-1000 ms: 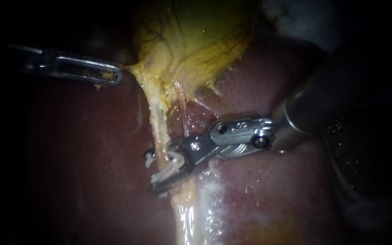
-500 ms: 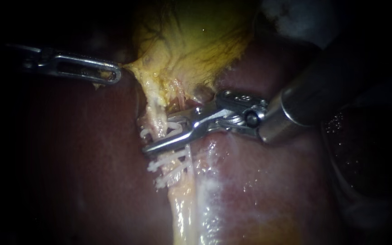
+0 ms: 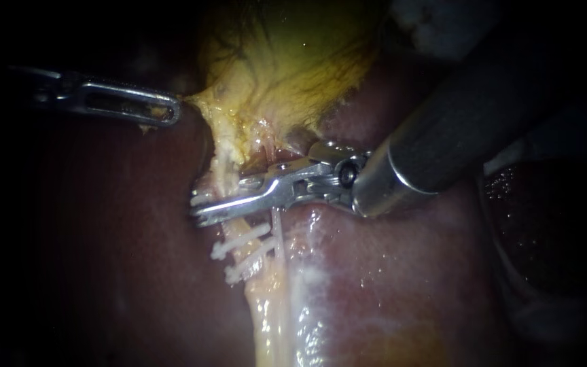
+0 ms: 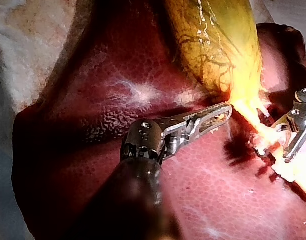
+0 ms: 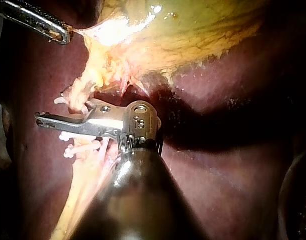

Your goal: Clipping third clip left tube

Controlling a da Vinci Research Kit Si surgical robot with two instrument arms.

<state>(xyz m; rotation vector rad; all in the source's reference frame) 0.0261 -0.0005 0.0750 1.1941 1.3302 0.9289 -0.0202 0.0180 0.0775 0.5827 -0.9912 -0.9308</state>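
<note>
Risk: left tube could tear under traction; right instrument end effector is open around it, left instrument end effector grips gallbladder.

support: stained white cloth | lying on it: liver

Right instrument: dark shaft, silvery wrist.

Left instrument clamped, level, right instrument angled in, wrist bent
</note>
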